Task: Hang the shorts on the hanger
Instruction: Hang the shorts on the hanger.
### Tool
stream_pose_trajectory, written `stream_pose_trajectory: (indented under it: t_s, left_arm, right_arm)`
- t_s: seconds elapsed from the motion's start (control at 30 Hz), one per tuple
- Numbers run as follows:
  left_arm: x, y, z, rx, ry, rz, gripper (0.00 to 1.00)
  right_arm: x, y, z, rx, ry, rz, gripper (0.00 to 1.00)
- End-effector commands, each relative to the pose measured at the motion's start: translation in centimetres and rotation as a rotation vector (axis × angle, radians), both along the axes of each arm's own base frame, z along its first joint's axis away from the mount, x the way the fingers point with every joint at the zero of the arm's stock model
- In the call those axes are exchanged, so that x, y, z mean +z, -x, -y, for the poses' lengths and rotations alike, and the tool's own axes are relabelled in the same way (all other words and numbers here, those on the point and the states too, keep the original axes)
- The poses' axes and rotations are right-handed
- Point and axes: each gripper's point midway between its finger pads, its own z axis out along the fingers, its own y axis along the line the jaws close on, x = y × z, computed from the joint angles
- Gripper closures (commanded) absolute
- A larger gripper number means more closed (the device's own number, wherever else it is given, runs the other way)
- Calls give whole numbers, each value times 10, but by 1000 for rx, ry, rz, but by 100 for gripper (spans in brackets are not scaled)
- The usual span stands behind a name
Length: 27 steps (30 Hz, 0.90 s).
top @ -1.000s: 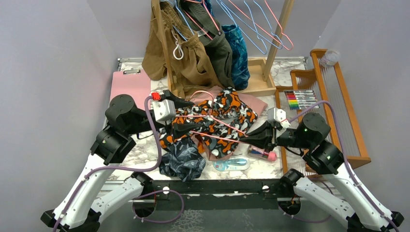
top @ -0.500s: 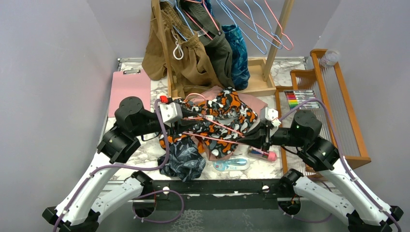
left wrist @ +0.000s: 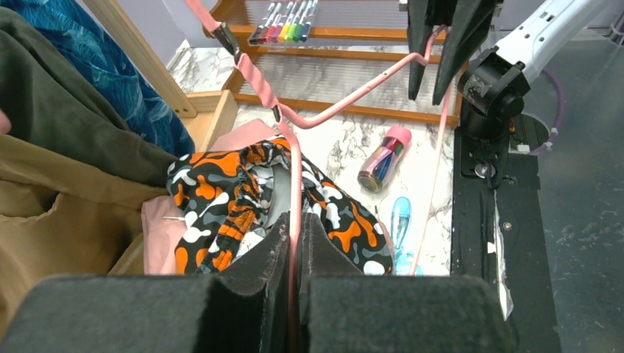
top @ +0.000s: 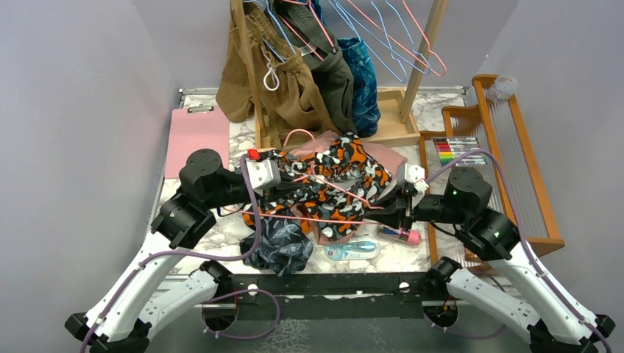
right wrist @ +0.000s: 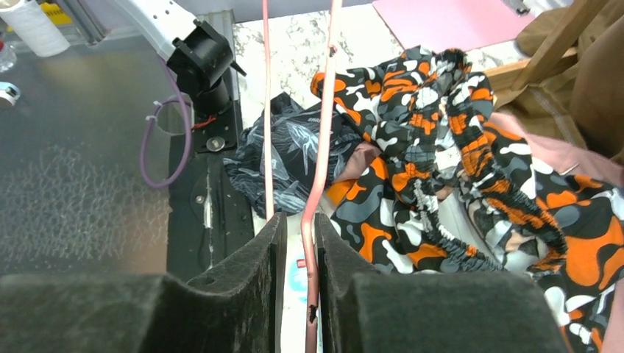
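Heaped together are 1 camouflage shorts (top: pixel 346 165), 1 pink shorts (top: pixel 391 157) and 1 navy shorts (top: pixel 279 246), with 1 pink hanger (left wrist: pixel 295 184) held above.

We see plain grey walls (top: pixel 73 110) closing in a white marble-patterned table (top: pixel 434 107) on three sides. At the back stands a wooden clothes stand (top: pixel 421 59); the light is even and soft.

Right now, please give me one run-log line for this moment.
left end effector: shut on hanger | right end effector: hanger wire between jaws, grip unclear | shorts: heaped below hanger, not yet hung
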Motion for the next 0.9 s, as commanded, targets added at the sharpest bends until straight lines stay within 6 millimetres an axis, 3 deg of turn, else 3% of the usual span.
stream_pose_trajectory:
  t_s: [0.0, 0.07, 0.23, 0.57, 0.87]
  left_arm:
    - [20, -19, 0, 94, 83, 26, 100]
    - [20, -22, 0, 108, 88, 26, 100]
    - [18, -25, -2, 131, 103, 31, 100]
    - [7, -23, -6, 150, 106, 21, 100]
    - [10, -26, -8, 171, 124, 33, 100]
  right_arm:
    - [24, 10, -1, 41, -39, 33, 69]
    - [27, 9, 0, 34, -39, 28, 58]
    - [34, 8, 2, 11, -43, 32, 50]
    - [59, 1, 6, -64, -100, 31, 39]
    - [57, 6, 3, -21, -85, 24, 31]
